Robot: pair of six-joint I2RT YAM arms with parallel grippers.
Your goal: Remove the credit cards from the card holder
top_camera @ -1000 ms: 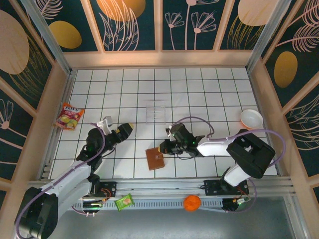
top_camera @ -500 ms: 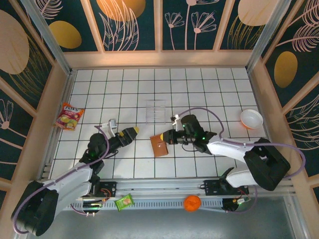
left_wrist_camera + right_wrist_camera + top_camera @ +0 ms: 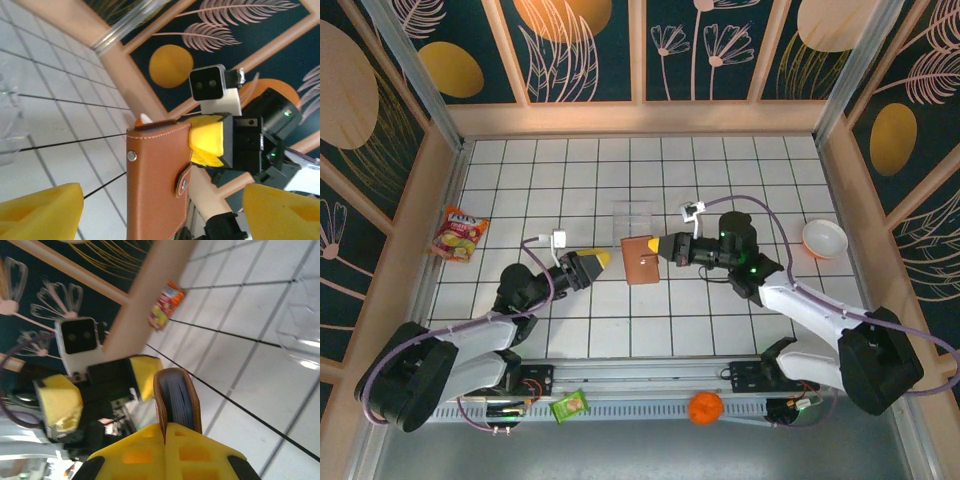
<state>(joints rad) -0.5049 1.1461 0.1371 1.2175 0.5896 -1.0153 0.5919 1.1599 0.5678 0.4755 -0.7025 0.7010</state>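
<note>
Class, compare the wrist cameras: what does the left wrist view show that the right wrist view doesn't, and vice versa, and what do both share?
Left wrist view: the brown outer face of the card holder with its clasp tab, and the right tool shut on its edge. Right wrist view: the holder's grey-blue lining end-on, the open left tool facing it, a snack packet. Shared: the card holder, tiled table, clear tray.

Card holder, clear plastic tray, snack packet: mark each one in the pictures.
card holder (image 3: 152, 190), left wrist view, middle of its brown leather face.
clear plastic tray (image 3: 633, 220), top external view, its bare floor.
snack packet (image 3: 459, 234), top external view, centre of the printed front.
</note>
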